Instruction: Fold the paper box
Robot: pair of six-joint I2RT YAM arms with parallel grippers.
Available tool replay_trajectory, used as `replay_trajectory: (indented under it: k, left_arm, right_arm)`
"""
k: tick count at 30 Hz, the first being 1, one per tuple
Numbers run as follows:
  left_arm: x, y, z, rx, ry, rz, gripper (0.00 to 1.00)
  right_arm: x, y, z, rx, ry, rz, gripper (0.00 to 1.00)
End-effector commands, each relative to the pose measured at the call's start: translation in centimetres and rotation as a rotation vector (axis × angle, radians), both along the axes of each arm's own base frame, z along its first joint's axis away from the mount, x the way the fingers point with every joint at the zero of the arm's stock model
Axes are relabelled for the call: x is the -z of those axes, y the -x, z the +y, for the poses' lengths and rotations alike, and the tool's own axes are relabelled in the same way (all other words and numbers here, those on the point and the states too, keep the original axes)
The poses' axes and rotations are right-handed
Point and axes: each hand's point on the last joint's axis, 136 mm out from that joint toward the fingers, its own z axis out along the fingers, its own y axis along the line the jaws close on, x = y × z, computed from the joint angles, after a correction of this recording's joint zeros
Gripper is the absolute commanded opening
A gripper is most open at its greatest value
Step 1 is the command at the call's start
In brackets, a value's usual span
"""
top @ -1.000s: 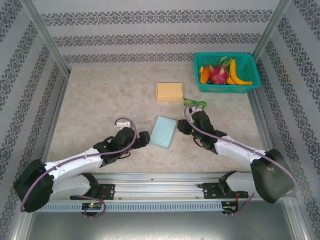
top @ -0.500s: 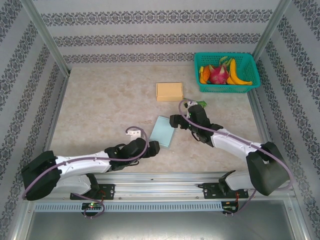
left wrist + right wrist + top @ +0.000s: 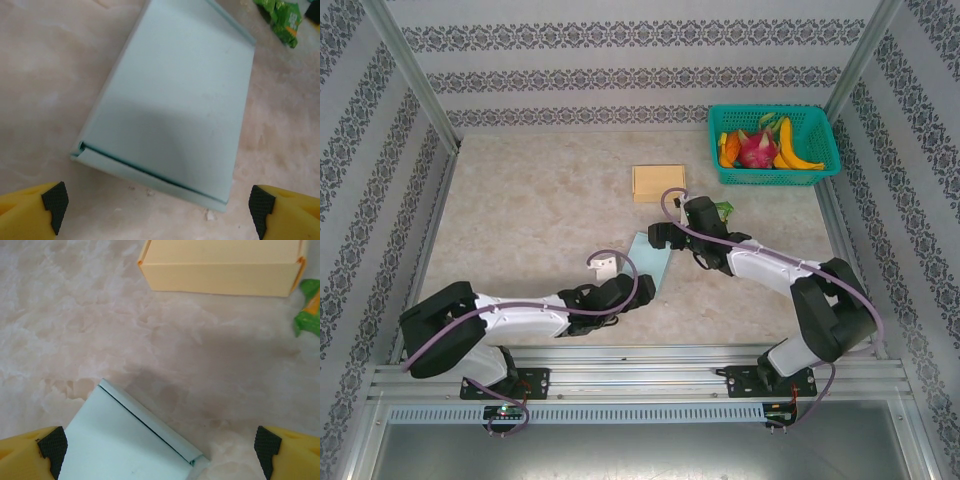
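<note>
So there are two boxes on the table (image 3: 520, 220): one pale green box (image 3: 648, 262) lying flat and closed near the middle, and one yellow box (image 3: 659, 182) at its 12 o'clock, well apart from it. One green basket (image 3: 817, 165) sits at about 2 o'clock in the far corner, with one pink dragon fruit (image 3: 757, 150) and some bananas (image 3: 792, 148) in it that I can't count cleanly. One crumpled green packet (image 3: 723, 209) lies between the basket and the pale box. Two arms, two claws. The left claw (image 3: 638, 287) is at the 6 o'clock end of the pale green box (image 3: 175, 100); from its wrist view the left claw (image 3: 158, 206) is spread wide, yellow fingers (image 3: 30, 210) either side and nothing pinched. The right claw (image 3: 658, 237) is at the 12 o'clock end; its wrist view has the right claw (image 3: 160, 450) released too, fingers wide apart over a corner of the pale green box (image 3: 125, 445), with the yellow box (image 3: 222, 265) ahead at 12 and the packet (image 3: 310, 310) at 2 o'clock.
</note>
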Motion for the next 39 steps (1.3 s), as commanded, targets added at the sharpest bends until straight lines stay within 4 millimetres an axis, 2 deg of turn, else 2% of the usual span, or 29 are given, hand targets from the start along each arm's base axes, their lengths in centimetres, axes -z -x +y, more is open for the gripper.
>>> replay_trajectory:
  k: [1,12,18,30,39]
  left_arm:
    - [-1.4,-1.0,-0.8,-0.049,0.041,-0.057,0.94]
    - [-1.3,-1.3,-2.9,-0.021,0.081,-0.028,0.92]
    - [-0.8,-1.6,-2.9,-0.035,0.057,-0.021,0.92]
    - [-0.8,-4.5,-2.6,-0.071,0.066,-0.027,0.92]
    - [-0.5,-7.6,-0.2,-0.143,0.049,-0.039,0.92]
  right_arm:
    - [-0.2,-0.5,1.2,-0.047,-0.033,0.009,0.98]
    - [2.5,-1.8,2.6,-0.091,-0.067,0.080,0.98]
    - [3.2,-2.0,3.0,-0.098,-0.086,0.108,0.98]
    - [4.1,0.5,2.0,-0.074,-0.128,0.151,0.98]
    - [3.8,2.8,0.8,-0.025,-0.159,0.151,0.98]
